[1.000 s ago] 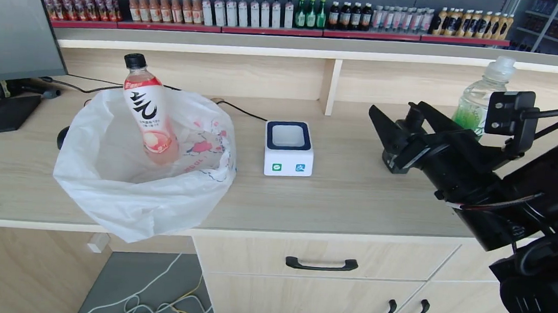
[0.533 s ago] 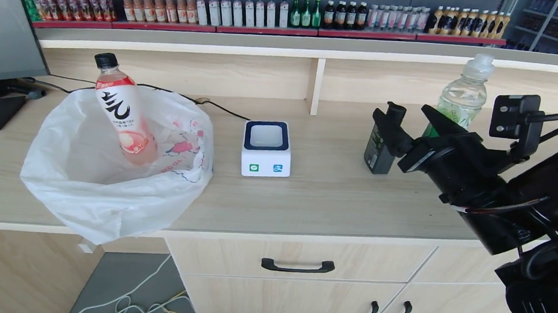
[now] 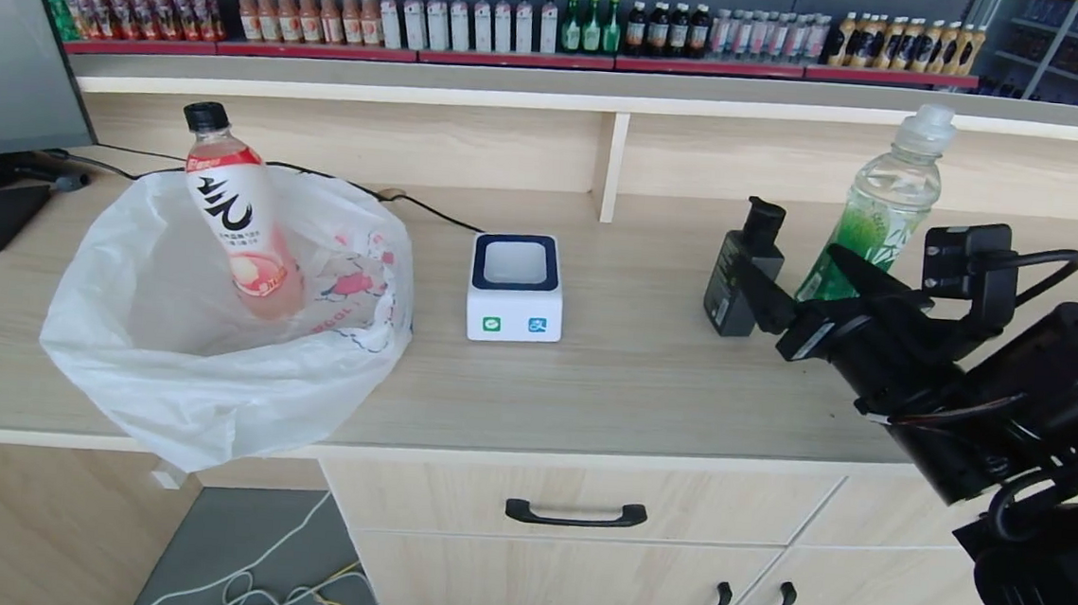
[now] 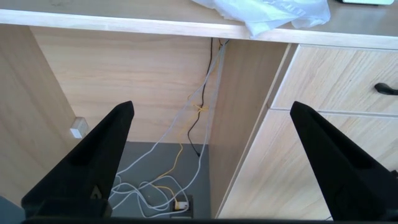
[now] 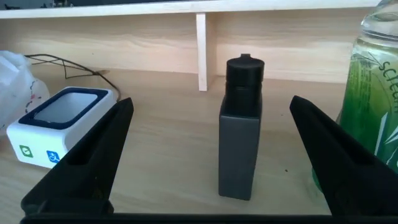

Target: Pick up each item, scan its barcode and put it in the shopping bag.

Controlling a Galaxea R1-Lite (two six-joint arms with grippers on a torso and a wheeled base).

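right gripper (image 3: 786,261) with fingers spread wide, close to dark bottle (image 3: 728,283) upright on counter (image 3: 638,385), green bottle (image 3: 878,208) beside it, scanner (image 3: 513,286) near middle, pink bottle (image 3: 241,215) leaning inside shopping bag (image 3: 212,365), left gripper (image 4: 211,106) fingers also apart, low below counter edge

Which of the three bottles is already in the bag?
The pink bottle, leaning in the white bag; the dark bottle and green-labelled bottle stand on the counter.

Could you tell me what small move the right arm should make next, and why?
Probably ease the right gripper forward until its open fingers straddle the dark bottle: the bottle stands upright on the counter, roughly centred between them but just ahead of the tips, not yet gripped.
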